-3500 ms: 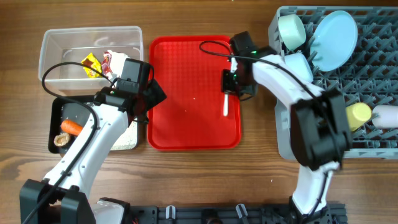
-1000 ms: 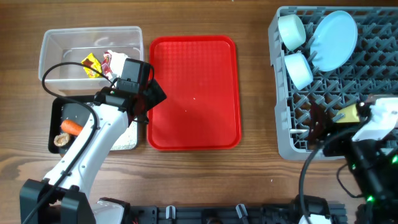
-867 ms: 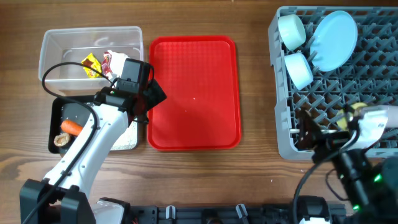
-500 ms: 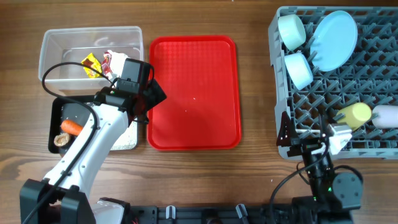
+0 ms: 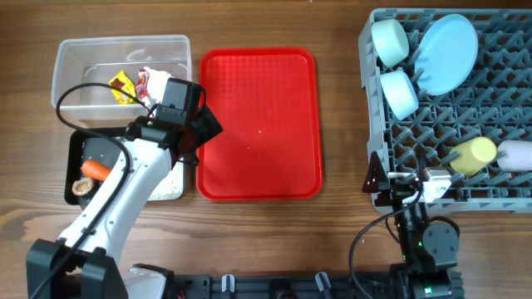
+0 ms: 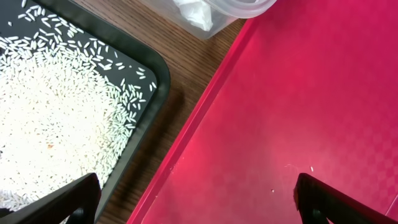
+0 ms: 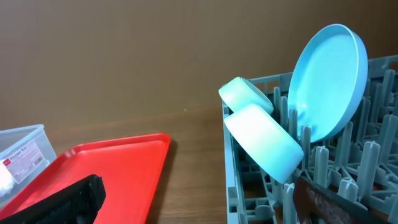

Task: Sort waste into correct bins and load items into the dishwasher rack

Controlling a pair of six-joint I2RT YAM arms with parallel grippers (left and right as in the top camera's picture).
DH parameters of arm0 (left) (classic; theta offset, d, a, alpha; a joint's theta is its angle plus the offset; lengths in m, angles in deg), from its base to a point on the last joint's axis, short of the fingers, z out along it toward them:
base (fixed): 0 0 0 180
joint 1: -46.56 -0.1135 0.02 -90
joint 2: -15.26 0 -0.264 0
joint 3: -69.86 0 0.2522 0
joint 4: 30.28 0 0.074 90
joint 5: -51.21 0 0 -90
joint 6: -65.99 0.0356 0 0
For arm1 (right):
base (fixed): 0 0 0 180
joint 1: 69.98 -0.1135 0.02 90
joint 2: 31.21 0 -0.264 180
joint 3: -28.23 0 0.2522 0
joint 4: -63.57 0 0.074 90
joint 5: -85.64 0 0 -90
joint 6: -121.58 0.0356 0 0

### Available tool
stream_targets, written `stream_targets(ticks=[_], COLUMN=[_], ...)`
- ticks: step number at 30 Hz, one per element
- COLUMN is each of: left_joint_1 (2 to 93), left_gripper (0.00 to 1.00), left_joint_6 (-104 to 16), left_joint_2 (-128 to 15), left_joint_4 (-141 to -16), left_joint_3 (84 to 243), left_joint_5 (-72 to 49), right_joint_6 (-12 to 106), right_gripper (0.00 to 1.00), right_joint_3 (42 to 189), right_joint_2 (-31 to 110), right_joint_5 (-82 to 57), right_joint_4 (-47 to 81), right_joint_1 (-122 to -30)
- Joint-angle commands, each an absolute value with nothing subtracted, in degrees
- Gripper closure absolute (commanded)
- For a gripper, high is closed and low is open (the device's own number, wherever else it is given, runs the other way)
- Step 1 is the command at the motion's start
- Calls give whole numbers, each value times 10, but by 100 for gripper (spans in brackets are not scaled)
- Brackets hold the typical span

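The grey dishwasher rack (image 5: 499,91) at the right holds the light blue plate (image 5: 449,54), two light blue bowls (image 5: 389,40) (image 5: 399,93), a yellow cup (image 5: 472,154) and a pale pink cup (image 5: 517,154). The spoon lies at the rack's front left corner. My right gripper (image 5: 392,176) (image 7: 199,211) hangs open and empty at the rack's front left corner. The clear tub (image 5: 79,62) contains snack wrappers (image 5: 125,85) and crumpled paper (image 5: 150,81). Carrot (image 5: 96,169), brown lump (image 5: 81,188) and rice (image 6: 43,124) lie in the black tray (image 5: 75,149). My left gripper (image 5: 202,135) (image 6: 199,208) is open, empty, over the red tray's left rim.
The flat red serving tray (image 5: 259,124) lies mid-table with only a few rice grains (image 6: 311,168) on it. Bare wood shows between it and the rack (image 7: 193,134). The right arm's base stands at the table's front edge below the rack.
The right arm has drawn back from the red tray, across the rack, to its front left corner. The spoon no longer lies on the red tray. The left arm has not moved.
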State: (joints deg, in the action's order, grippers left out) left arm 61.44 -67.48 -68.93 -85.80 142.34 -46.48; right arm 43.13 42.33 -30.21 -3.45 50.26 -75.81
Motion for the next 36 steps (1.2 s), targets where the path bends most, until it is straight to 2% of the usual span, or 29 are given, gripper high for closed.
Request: stream_targets(ticks=[1,15,20,26,33,36], left_joint_1=[611,611,611,586,506,487], left_gripper=[0,0,0,0,0,0], left_joint_6=[-680,-680,-680,-678,-677,-605], left_joint_2=[-693,-693,-651,-465,-199,-100], left_joint_4=[-858,-858,-879,-887,-752,-644], left_joint_3=[1423,1423,1423,1398,1194,1093], left_joint_5=[-474,-474,-475,-501,-467,-432], right_joint_6=[437,437,437,437,437,437], right_gripper=[0,0,1,0,0,0], right_joint_3=[423,423,423,423,423,423], right_joint_2=[-309,-306,-306,-306,-306,-306], right_joint_5=[-40,-40,-40,-40,-40,-40], right_joint_4=[503,503,503,503,503,503], right_joint_1=[-760,-760,-760,-760,-760,-760])
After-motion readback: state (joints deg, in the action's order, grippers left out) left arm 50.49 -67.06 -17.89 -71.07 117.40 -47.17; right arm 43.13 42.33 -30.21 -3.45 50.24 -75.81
